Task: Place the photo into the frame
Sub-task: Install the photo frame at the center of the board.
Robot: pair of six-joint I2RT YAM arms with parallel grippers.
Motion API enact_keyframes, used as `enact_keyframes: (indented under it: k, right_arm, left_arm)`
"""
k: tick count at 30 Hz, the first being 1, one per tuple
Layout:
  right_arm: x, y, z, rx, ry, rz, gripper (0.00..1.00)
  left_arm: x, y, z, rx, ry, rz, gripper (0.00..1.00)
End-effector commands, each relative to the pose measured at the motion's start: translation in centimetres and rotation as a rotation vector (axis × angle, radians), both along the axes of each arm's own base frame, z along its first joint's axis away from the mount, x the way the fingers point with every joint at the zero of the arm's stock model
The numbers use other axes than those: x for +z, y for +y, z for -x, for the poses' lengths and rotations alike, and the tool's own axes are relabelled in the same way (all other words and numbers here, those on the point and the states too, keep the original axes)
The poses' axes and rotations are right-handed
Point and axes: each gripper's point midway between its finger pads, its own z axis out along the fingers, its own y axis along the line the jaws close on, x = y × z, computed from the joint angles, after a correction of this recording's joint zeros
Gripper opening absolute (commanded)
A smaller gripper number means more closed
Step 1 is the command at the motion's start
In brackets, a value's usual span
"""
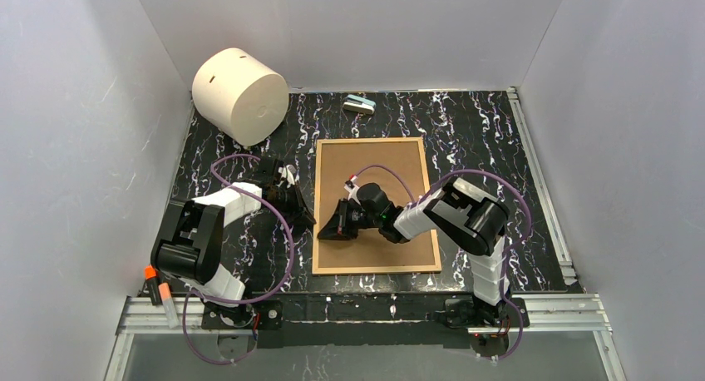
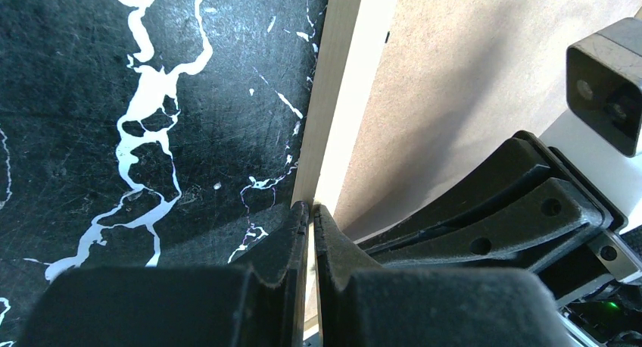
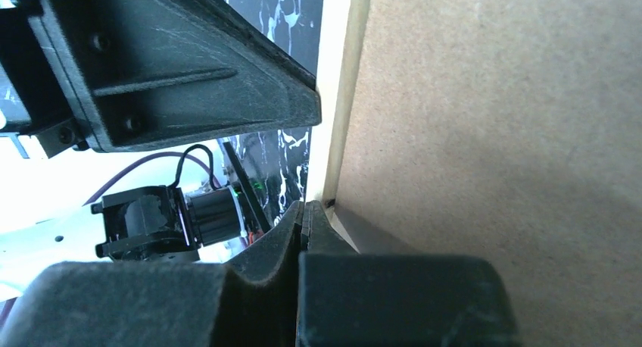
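Frame [image 1: 378, 160] is lying face down in the middle of the black marbled worktop [image 1: 482, 131], brown board back up and the thin light wood edge showing all round.

Both arms are crowded at its lower left side in the top view. The left tool [image 1: 308, 218] is at the outside of that wood edge, and in its own wrist view [image 2: 311, 208] the fingers are pressed together with the tips right against the wood strip. The right tool [image 1: 324, 231] comes in from over the brown back. Its wrist view [image 3: 304, 209] shows its fingers together too, tips sitting where the wood edge meets the board. Neither one is holding anything as far as I can see. The two tools are just beside each other, one on each side of that edge.

Further back, a big white roll [image 1: 241, 94] sits in the upper left corner, and a small pale thing [image 1: 359, 105] lies near the back wall, well apart from the frame.
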Motion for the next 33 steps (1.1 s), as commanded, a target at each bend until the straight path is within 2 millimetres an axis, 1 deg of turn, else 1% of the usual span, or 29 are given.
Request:
enact_keyframes:
  k: [1, 6, 12, 20, 28, 31, 33]
  right_arm:
    - [1.5, 0.7, -0.7, -0.011, -0.034, -0.073, 0.04]
    - [0.4, 0.5, -0.8, -0.022, -0.015, -0.035, 0.04]
    - [-1.5, -0.2, -0.8, -0.032, 0.009, 0.047, 0.03]
    - [-3.0, -0.8, -0.7, -0.037, 0.023, 0.118, 0.04]
    - [-5.5, -2.0, -0.3, -0.046, 0.045, 0.257, 0.14]
    - [-5.9, -2.7, 0.3, -0.046, 0.06, 0.265, 0.15]
    - [-5.5, -2.7, 0.6, -0.033, 0.055, 0.242, 0.14]
  left_arm:
    - [-4.8, 2.8, 4.3, -0.03, 0.155, -0.188, 0.01]
    - [-4.8, 2.9, 4.4, -0.03, 0.158, -0.189, 0.01]
    - [-4.8, 2.8, 4.4, -0.031, 0.159, -0.188, 0.01]
    - [-4.9, 2.9, 4.4, -0.027, 0.161, -0.192, 0.01]
    - [-4.9, 3.0, 4.4, -0.023, 0.161, -0.196, 0.01]
    - [-4.9, 3.0, 4.4, -0.021, 0.161, -0.196, 0.01]
    - [-5.0, 3.0, 4.4, -0.021, 0.161, -0.199, 0.01]
